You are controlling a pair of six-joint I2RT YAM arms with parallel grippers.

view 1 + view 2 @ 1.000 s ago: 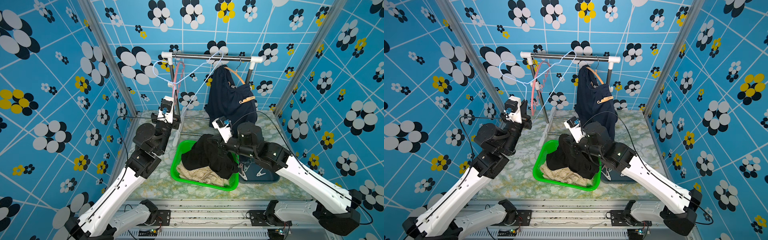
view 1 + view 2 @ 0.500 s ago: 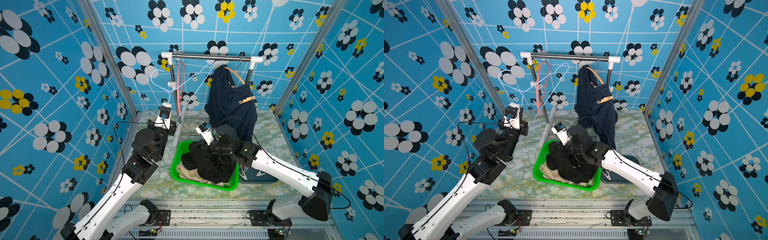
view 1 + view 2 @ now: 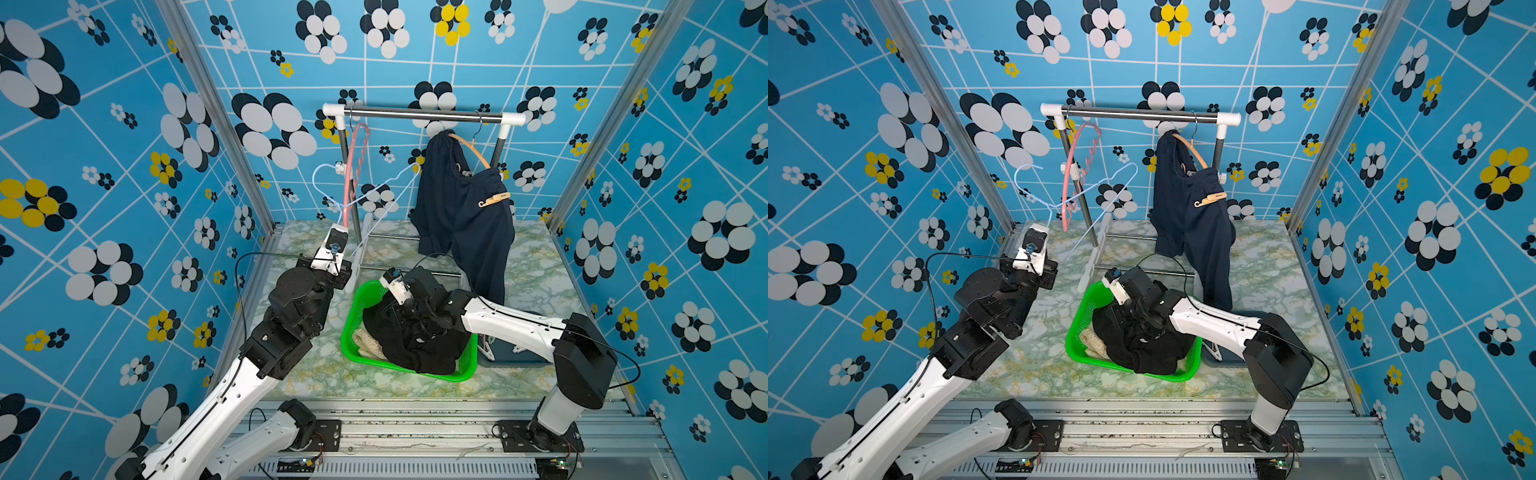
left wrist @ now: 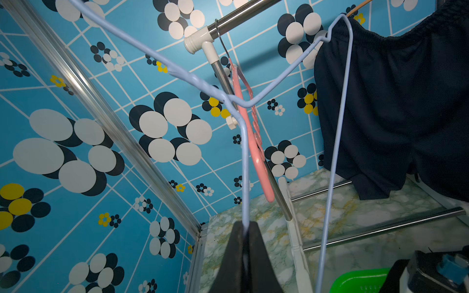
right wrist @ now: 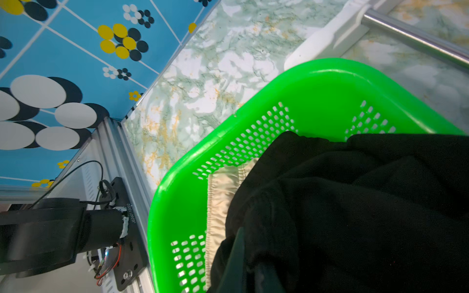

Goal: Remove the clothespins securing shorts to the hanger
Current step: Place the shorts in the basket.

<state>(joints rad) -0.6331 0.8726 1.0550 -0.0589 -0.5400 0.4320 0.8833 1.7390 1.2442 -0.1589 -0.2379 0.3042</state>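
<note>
Wire fills the left gripper: its jaws are pressed together on the stem of the thin pale-blue wire hanger, which carries no cloth and leans toward 1 o'clock across the flat pink plastic hanger. At 5 o'clock from that gripper sits the bright green perforated plastic basket. It holds the crumpled beige shorts under the black shorts. The right gripper is sunk there, seemingly pinched shut on black fabric. At 1 o'clock from the basket, the navy shorts hang from the curved tan hanger on the steel rail. A tan wood-coloured clothespin bites their waistband at its 3 o'clock edge. That clothespin should be light, stiff and sprung, so squeeze its free tail ends. The soft cloth will likely swing.
</note>
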